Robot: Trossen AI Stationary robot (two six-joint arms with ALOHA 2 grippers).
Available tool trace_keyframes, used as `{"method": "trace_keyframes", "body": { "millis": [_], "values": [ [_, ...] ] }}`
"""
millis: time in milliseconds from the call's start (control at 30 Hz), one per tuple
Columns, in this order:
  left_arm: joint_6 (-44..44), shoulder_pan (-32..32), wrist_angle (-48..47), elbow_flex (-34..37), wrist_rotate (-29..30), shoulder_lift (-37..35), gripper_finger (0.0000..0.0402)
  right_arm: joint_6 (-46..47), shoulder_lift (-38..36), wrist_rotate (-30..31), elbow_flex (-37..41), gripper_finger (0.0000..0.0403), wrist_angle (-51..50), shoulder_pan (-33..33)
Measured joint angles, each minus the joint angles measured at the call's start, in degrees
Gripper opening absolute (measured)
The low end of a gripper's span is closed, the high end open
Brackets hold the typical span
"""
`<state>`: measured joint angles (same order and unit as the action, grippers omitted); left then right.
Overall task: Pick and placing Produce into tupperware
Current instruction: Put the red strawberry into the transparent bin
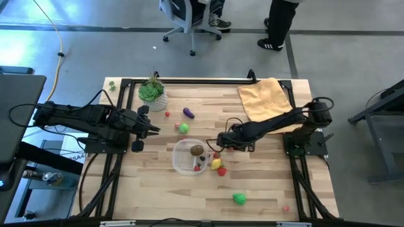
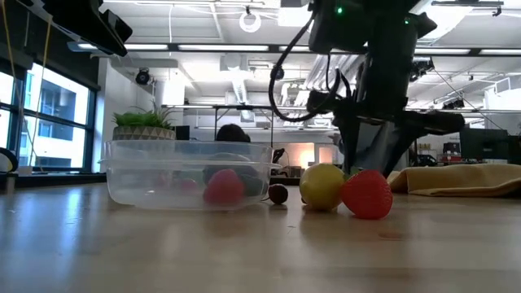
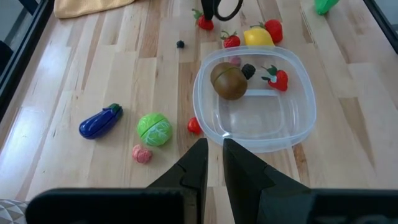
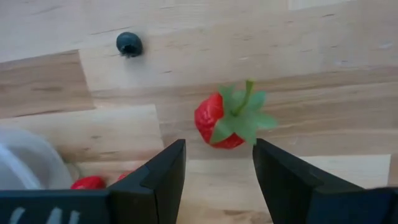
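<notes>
**Clear tub and scattered produce on the wooden table**

The clear plastic tub [image 1: 188, 157] sits near the table's centre. It holds a brown kiwi [image 3: 228, 81], a small dark berry [image 3: 248, 71], a red strawberry [image 3: 278, 78] and a pinkish piece [image 3: 234, 61] at its wall.

Seen from above, a yellow lemon [image 1: 216, 164] and a red strawberry [image 1: 222, 171] lie just outside the tub at 4 o'clock. The purple eggplant [image 1: 188, 113] and a green cabbage [image 1: 183, 128] lie toward 12 o'clock. Another green leafy piece [image 1: 239, 199] lies well apart toward 5 o'clock.

The right gripper [image 4: 217, 163], at the tub's 2 o'clock, has its jaws partly open and empty, with a leafy-capped strawberry [image 4: 225, 119] on the table before the gap. A blueberry [image 4: 129, 43] lies beyond.

The left gripper [image 3: 214, 163], at the tub's 10 o'clock, has its fingers nearly together, holding nothing.
</notes>
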<state>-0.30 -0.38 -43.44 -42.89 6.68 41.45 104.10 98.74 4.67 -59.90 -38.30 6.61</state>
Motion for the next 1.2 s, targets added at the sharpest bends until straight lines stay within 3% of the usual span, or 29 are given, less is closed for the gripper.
{"method": "trace_keyframes", "body": {
  "millis": [867,1200],
  "values": [
    [0.0,0.0,0.0,0.0,0.01,0.0,0.004,-2.48,4.48,-1.17,-0.04,0.0179,3.77,-2.6],
    [0.0,0.0,0.0,0.0,0.0,0.0,0.004,-2.54,4.48,-1.22,-0.04,0.0147,3.92,-2.47]
  ]
}}
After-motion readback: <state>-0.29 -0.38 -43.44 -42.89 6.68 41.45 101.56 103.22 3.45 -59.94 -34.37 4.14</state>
